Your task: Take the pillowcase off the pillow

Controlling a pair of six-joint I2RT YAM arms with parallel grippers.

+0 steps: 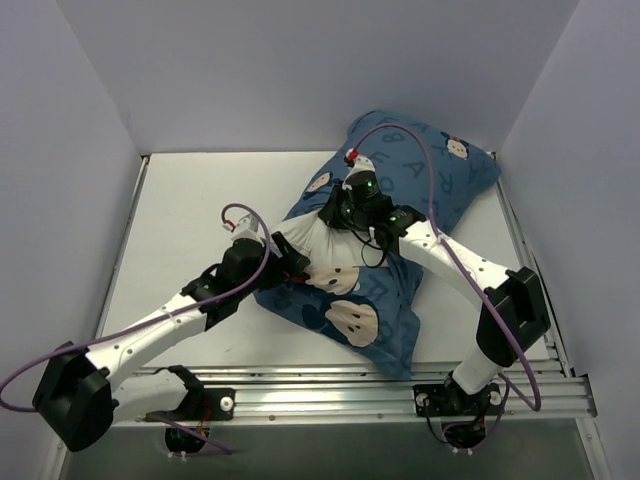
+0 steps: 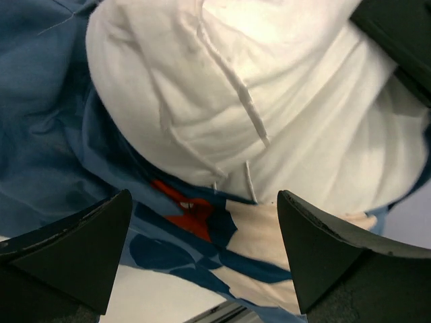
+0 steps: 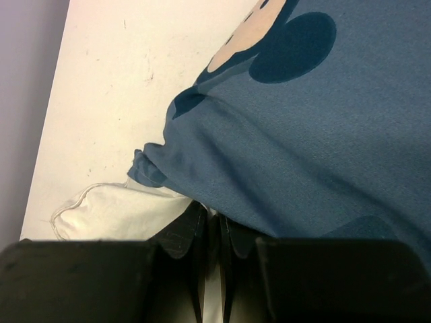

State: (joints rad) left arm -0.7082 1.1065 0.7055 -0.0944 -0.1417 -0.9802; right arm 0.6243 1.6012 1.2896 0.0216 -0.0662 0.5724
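The blue pillowcase (image 1: pixel 440 170) with mouse faces lies diagonally from the back right to the table's front centre. The white pillow (image 1: pixel 315 245) bulges out of it in the middle, bunched up. My right gripper (image 1: pixel 345 212) is at the top of that bunch. In the right wrist view it (image 3: pixel 214 222) is shut on white pillow (image 3: pixel 108 208) fabric at the edge of the pillowcase (image 3: pixel 310 148). My left gripper (image 2: pixel 205 229) stands wide open just short of the pillow (image 2: pixel 269 101). Nothing lies between its fingers, and the pillowcase's red bow (image 2: pixel 192 215) is beyond them.
The white table (image 1: pixel 190 220) is boxed in by pale walls on the left, back and right. An aluminium rail (image 1: pixel 350 385) with both arm bases runs along the near edge. Purple cables loop over each arm.
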